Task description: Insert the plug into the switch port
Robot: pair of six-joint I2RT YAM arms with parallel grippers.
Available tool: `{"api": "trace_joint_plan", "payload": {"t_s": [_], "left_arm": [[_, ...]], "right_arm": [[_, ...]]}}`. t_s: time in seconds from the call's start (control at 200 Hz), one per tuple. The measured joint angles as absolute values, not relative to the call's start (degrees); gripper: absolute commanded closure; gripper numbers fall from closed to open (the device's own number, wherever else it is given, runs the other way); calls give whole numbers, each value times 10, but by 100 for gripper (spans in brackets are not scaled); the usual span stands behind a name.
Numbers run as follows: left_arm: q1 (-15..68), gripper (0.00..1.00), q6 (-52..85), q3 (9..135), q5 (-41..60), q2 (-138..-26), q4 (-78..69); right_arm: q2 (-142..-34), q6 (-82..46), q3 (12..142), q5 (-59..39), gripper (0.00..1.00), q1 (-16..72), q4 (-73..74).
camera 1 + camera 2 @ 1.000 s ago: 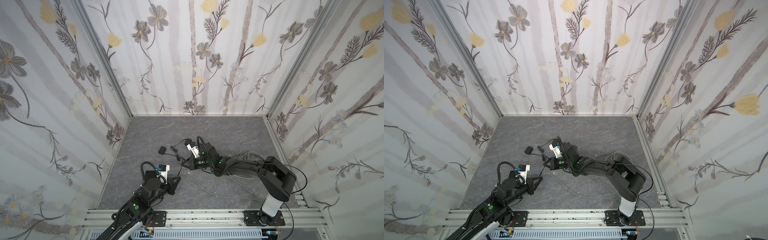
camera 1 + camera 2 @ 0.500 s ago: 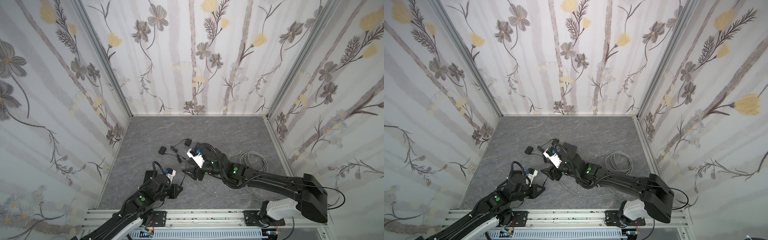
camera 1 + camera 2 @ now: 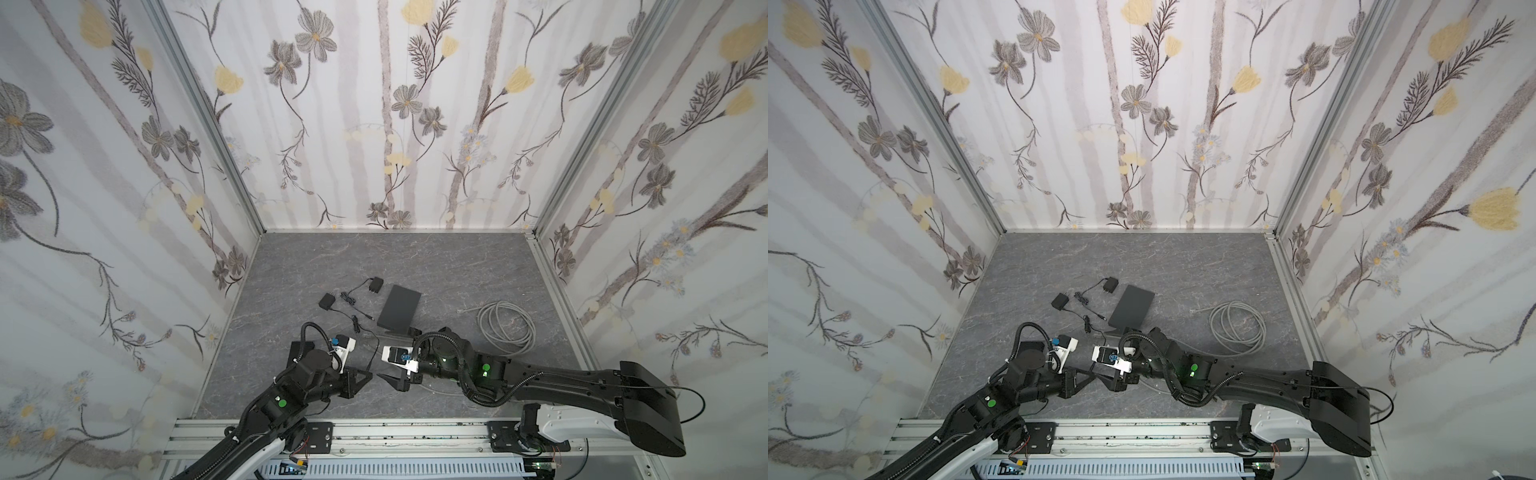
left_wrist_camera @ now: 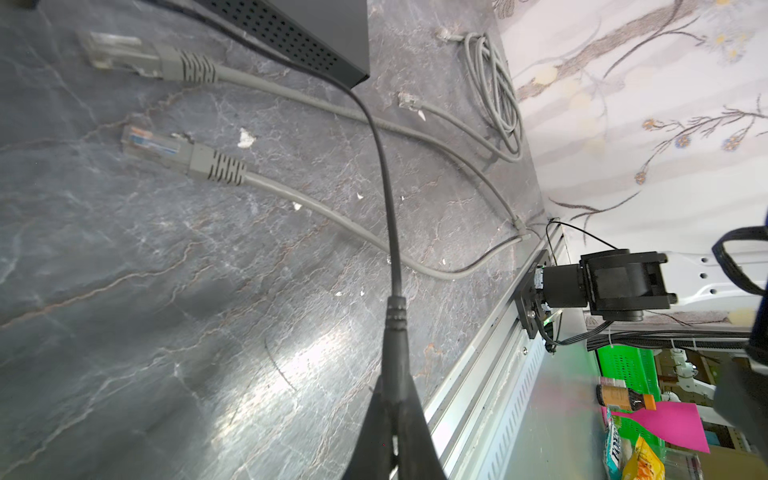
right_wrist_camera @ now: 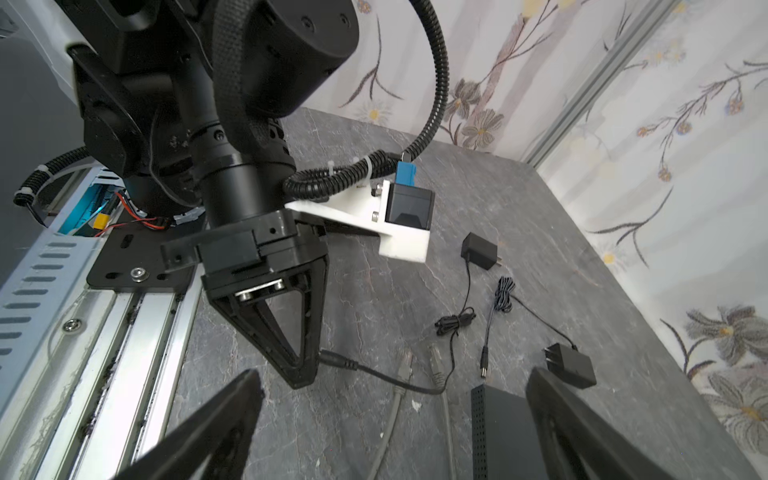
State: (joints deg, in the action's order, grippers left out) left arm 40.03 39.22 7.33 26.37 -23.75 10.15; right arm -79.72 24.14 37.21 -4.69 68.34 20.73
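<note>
R hand (image 5: 392, 378): just spread wide, empty, drawn back off switch (image 3: 401, 306).
L hand (image 5: 299, 368): clenched on plug (image 4: 397, 328), same as 1 s ago.
Plug: over bench (image 3: 457, 266), apart from switch.
Meaning: switch uncovered; R prob. to take plug from L.

Grey marbled tabletop (image 3: 415, 257) with switch (image 3: 400, 308), power adapters (image 3: 376, 285), coiled grey cable (image 3: 505, 328)

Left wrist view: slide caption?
Left end effector pinches the black power plug; two gray network plugs lie near the switch.

Switch (image 3: 1131, 305) flat on floor (image 3: 1183, 266); grey cable coil (image 3: 1237, 328) well apart to its right.
</note>
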Motion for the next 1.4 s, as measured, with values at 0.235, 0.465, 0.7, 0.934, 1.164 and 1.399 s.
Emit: {"api": "trace_joint_plan", "payload": {"t_s": [0.235, 0.465, 0.7, 0.934, 1.164, 1.399], "left_arm": [[400, 100, 394, 72, 263, -228, 114], [400, 100, 394, 72, 264, -241, 113], [400, 100, 394, 72, 264, -247, 113], [400, 100, 394, 72, 267, -244, 111], [400, 100, 394, 72, 271, -254, 104], [400, 100, 394, 72, 272, -255, 100]], "right_arm": [[-795, 292, 351, -43, 2, 665, 235], [-820, 371, 398, -57, 0, 657, 243], [-854, 481, 465, -75, 7, 657, 139], [-868, 667, 458, -34, 6, 668, 25], [-903, 701, 509, -6, 11, 669, -34], [-933, 680, 552, 0, 21, 673, -87]]}}
